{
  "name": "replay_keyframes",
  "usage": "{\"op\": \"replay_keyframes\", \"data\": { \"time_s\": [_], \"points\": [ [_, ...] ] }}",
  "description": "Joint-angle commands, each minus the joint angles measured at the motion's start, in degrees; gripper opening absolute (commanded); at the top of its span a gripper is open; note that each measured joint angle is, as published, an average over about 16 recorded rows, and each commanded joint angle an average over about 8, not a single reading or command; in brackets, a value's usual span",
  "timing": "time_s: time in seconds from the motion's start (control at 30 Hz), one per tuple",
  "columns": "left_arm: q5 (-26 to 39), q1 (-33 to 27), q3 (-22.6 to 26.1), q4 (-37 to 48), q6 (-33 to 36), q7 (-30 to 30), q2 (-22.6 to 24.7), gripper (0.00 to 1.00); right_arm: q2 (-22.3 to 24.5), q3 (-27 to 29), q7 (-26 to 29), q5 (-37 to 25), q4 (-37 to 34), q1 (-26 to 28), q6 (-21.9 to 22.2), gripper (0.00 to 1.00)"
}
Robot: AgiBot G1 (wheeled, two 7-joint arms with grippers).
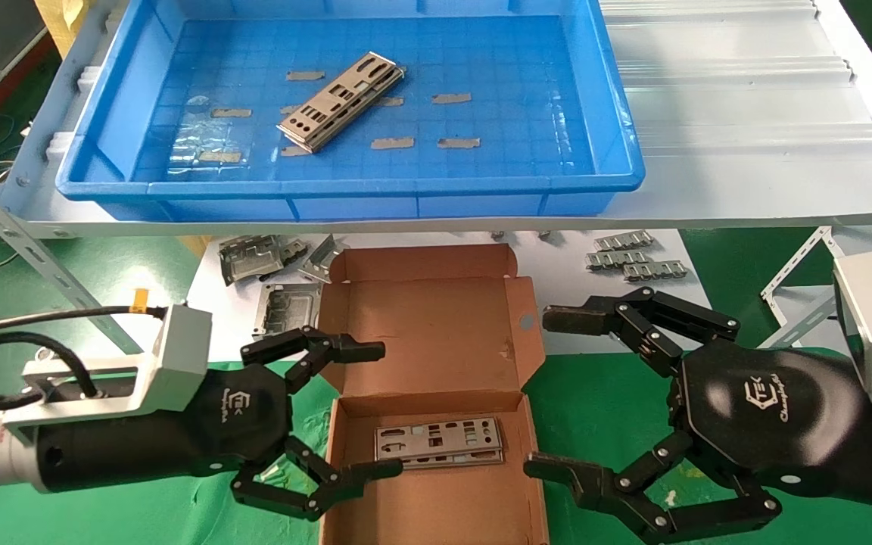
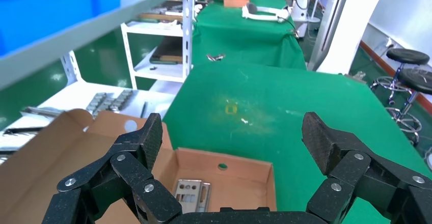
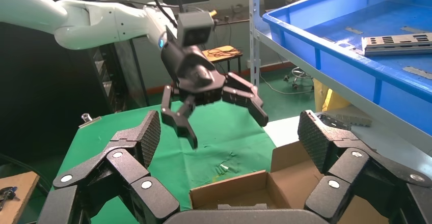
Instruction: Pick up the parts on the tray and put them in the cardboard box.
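Two parts (image 1: 342, 101), thin silver plates with many cutouts, lie stacked at an angle on the floor of the blue tray (image 1: 353, 189) on the shelf. The cardboard box (image 1: 436, 325) stands open on the green cloth below, with two more parts flat inside it, also seen in the left wrist view as punched plates (image 2: 192, 195). My left gripper (image 1: 390, 409) hangs open at the box's left wall, holding nothing. On the box's right side my right gripper (image 1: 549, 393) is open and empty too. The right wrist view shows the tray's parts (image 3: 397, 44) and the left gripper (image 3: 224, 119).
Squarish grey bracket frames (image 1: 269, 261) lie on a white sheet left of the box lid. Small ridged strips (image 1: 633, 257) lie to its right. The shelf's metal frame (image 1: 42, 257) slopes down at the left. Stools (image 2: 412, 66) stand beyond the table.
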Motion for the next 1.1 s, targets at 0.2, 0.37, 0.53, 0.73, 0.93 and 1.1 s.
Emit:
{"op": "replay_keyframes", "data": {
  "time_s": [0.2,0.37,0.53,0.73,0.93,1.1],
  "points": [
    [-2.26,1.39,-2.41,-4.42,0.21,-3.17,-3.22,1.00,0.00,0.00,0.00,0.00,0.00,0.00,0.00,1.00],
    [-3.86,2.38,-4.13,-7.56,0.36,-5.43,-5.50,1.00,0.00,0.00,0.00,0.00,0.00,0.00,0.00,1.00],
    [-5.47,3.38,-5.85,-10.70,0.51,-7.69,-7.79,1.00,0.00,0.00,0.00,0.00,0.00,0.00,0.00,1.00],
    [-7.40,4.57,-7.91,-14.47,0.69,-10.40,-10.54,1.00,0.00,0.00,0.00,0.00,0.00,0.00,0.00,1.00],
    [-9.05,5.58,-9.67,-17.69,0.85,-12.68,-12.88,1.00,0.00,0.00,0.00,0.00,0.00,0.00,0.00,1.00],
    [-9.79,6.01,-10.39,-18.99,0.93,-13.40,-13.82,1.00,0.00,0.00,0.00,0.01,-0.01,-0.01,0.02,1.00]
  ]
}}
